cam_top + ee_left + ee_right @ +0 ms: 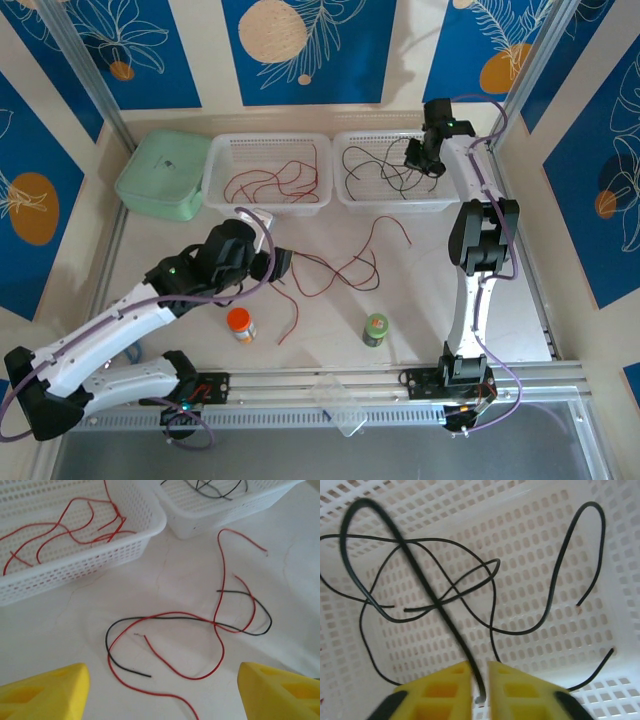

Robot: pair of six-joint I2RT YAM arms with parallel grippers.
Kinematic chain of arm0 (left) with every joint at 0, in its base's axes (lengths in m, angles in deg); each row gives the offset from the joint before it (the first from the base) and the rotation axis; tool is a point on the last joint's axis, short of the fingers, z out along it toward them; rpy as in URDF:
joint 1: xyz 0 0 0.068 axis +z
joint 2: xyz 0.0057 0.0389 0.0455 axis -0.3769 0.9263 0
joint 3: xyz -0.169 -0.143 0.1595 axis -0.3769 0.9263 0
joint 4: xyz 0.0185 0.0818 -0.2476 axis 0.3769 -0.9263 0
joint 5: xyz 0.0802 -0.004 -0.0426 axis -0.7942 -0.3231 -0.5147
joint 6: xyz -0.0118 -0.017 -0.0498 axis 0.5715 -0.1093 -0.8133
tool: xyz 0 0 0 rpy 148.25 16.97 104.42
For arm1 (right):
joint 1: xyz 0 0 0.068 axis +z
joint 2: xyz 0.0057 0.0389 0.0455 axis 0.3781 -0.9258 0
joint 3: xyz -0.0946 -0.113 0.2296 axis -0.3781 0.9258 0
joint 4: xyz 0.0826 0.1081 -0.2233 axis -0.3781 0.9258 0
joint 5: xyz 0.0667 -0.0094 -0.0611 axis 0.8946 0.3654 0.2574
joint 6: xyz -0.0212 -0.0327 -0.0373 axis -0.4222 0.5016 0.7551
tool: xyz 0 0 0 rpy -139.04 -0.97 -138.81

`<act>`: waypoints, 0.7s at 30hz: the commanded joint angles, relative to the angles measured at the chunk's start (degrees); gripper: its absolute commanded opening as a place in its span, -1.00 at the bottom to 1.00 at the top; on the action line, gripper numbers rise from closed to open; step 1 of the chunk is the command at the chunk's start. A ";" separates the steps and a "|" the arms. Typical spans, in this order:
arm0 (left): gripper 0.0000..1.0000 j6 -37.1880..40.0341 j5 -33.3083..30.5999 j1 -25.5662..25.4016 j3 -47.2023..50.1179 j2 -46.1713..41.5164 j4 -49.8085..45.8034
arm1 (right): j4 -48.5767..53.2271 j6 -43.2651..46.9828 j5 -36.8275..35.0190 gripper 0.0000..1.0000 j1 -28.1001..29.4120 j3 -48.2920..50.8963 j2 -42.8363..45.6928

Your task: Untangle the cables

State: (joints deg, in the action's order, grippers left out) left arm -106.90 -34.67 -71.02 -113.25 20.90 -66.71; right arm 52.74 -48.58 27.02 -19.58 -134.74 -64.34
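Cables (216,624) half sorted, one knot left on the bench (440,290)

Red strands (270,182) lie in the left basket (212,175) and black strands (380,170) in the right basket (392,207), so that much looks done to me. What's left is two red cables (223,570) crossing a black cable (165,617) on the bench between my arms.

My left end effector (162,690) hangs over them, jaws wide, holding nothing. My right end effector (480,692) is over the right basket, jaws barely apart. A black lead (432,597) runs into the gap, but I cannot tell whether it is pinched or loose.

One red cable's near end runs off the bottom of the left wrist view. Whether the basket strands are knotted is hard to make out.
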 commanded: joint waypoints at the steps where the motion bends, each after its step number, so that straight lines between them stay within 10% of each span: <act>1: 0.54 -3.01 -2.66 0.02 -1.77 1.22 -3.89 | 0.05 -0.02 -3.61 -0.50 -0.09 1.17 -1.00; 21: 0.56 -9.79 -4.11 0.97 -4.11 12.68 -8.73 | -0.08 2.37 -9.41 0.12 1.49 8.18 10.56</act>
State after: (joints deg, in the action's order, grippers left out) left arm -115.10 -38.23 -70.74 -115.48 32.05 -73.26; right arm 52.83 -47.11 19.43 -18.73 -127.77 -60.01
